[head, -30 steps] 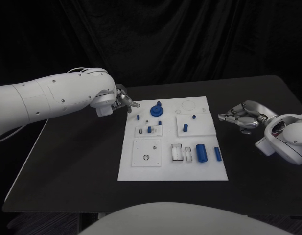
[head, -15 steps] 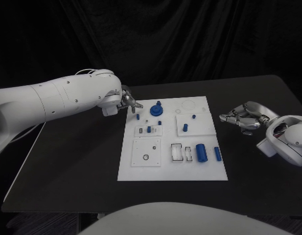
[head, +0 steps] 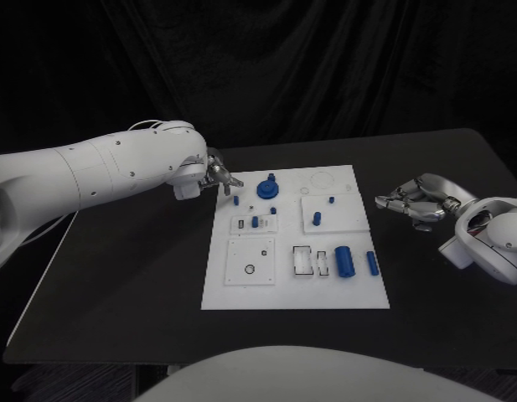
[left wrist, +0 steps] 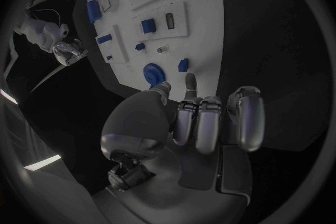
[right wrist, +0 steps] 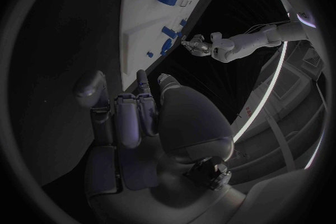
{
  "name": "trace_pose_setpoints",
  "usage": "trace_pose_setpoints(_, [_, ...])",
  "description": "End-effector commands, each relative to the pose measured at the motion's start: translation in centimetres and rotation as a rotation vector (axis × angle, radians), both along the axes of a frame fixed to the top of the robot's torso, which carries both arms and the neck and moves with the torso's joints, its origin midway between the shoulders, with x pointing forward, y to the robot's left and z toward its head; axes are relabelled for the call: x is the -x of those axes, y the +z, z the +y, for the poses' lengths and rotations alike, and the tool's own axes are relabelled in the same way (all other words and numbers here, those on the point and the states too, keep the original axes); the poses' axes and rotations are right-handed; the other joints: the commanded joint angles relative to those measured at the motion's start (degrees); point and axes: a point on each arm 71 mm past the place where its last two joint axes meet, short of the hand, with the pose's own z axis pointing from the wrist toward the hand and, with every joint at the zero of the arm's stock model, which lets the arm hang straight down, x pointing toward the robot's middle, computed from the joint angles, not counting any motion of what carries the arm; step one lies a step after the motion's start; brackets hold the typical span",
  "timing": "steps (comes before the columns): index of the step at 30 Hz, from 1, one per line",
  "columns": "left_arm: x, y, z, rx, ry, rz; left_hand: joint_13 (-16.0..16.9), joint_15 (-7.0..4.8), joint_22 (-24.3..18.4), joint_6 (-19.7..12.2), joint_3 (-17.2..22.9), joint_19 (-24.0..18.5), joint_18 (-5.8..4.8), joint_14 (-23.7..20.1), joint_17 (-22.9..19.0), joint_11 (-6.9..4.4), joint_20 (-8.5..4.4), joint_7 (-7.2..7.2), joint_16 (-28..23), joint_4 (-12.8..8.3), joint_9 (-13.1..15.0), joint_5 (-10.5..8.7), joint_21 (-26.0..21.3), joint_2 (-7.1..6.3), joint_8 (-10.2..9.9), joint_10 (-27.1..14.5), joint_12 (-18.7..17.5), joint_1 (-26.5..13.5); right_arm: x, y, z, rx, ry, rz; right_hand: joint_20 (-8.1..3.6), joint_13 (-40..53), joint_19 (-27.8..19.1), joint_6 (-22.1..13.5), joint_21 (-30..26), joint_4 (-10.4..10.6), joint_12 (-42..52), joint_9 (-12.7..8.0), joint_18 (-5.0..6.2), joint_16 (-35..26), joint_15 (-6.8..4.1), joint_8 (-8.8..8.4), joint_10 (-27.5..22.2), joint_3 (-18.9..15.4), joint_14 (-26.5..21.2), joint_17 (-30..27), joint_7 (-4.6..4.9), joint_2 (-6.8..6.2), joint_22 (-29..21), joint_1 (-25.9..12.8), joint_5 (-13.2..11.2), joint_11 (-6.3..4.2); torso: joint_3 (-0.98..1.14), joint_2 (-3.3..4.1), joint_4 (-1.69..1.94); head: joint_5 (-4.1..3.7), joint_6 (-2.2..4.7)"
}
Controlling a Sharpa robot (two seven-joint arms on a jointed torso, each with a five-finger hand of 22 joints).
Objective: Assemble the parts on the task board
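Barely anything moved in the last half second, but since a second ago my left arm swung in closer to the task board (head: 244,286). So my left hand (head: 217,176) hangs at the board's far left corner, fingers curled in, nothing in them that I can see, fingertips (left wrist: 190,83) just beside a small blue part (left wrist: 182,65) and the round blue part (head: 268,189). Above the desk (head: 126,276), my right hand (head: 416,199) hovers curled up and empty, just off the board's right edge.
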Motion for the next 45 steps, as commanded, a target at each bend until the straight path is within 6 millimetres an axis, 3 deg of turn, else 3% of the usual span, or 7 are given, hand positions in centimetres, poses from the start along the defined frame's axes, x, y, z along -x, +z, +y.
trace_pose_setpoints(1, [0.1, -0.2, -0.2, 0.009, -0.021, 0.013, 15.0, 0.18, 8.8, -0.4, -0.1, -0.4, -0.04, 6.0, 15.1, 0.46, -0.03, -0.12, 0.2, -0.2, -0.1, 0.3, -0.2, 0.0, -0.3, 6.1, 0.2, 0.5, 0.1, -0.1, 0.1, -0.001, 0.005, 0.003, 0.13, 3.0, -0.2, 0.5, 0.1, 0.0, -0.1, -0.1, 0.81, -0.2, -0.2, -0.28, -0.1, -0.2, 1.8, 9.2, 0.07, -0.07, 6.9, -0.4, 0.4, 0.05, 0.06, 0.01, 0.07, 0.04, 0.0])
trace_pose_setpoints(9, [0.3, -1.0, -0.2, 0.008, -0.025, 0.034, 15.0, 0.26, 8.8, -0.4, 0.0, -0.6, 0.0, 6.0, 15.1, 0.53, 0.05, -0.06, 0.2, -0.3, -0.2, 0.4, -0.4, 0.09, -0.4, 6.1, 0.2, 0.7, 0.1, -0.1, 0.2, -0.001, 0.008, 0.003, 0.13, 2.9, -0.3, 0.4, -0.1, -0.1, -0.2, -0.1, 0.84, -0.3, -0.22, -0.33, -0.2, -0.2, 1.8, 9.1, 0.05, 0.01, 6.9, -0.3, 0.5, 0.03, -0.03, 0.01, 0.02, 0.09, 0.0])
trace_pose_setpoints(45, [0.5, -1.7, -0.5, 0.028, -0.042, 0.034, 15.0, 0.65, 8.2, -0.9, -0.2, -1.6, 0.29, 6.0, 15.1, 0.92, 0.44, 0.35, 0.2, -0.5, -1.0, 0.66, -1.5, 0.53, -1.6, 6.1, 0.2, 1.2, 0.1, -0.2, 0.2, 0.003, 0.008, 0.014, 0.12, 2.9, -0.3, 0.4, -0.3, -0.2, -0.2, -0.1, 0.88, -0.4, -0.24, -0.37, -0.2, -0.1, 1.7, 9.0, 0.02, 0.12, 6.8, -0.1, 0.6, 0.0, 0.01, -0.01, 0.0, 0.09, 0.0])
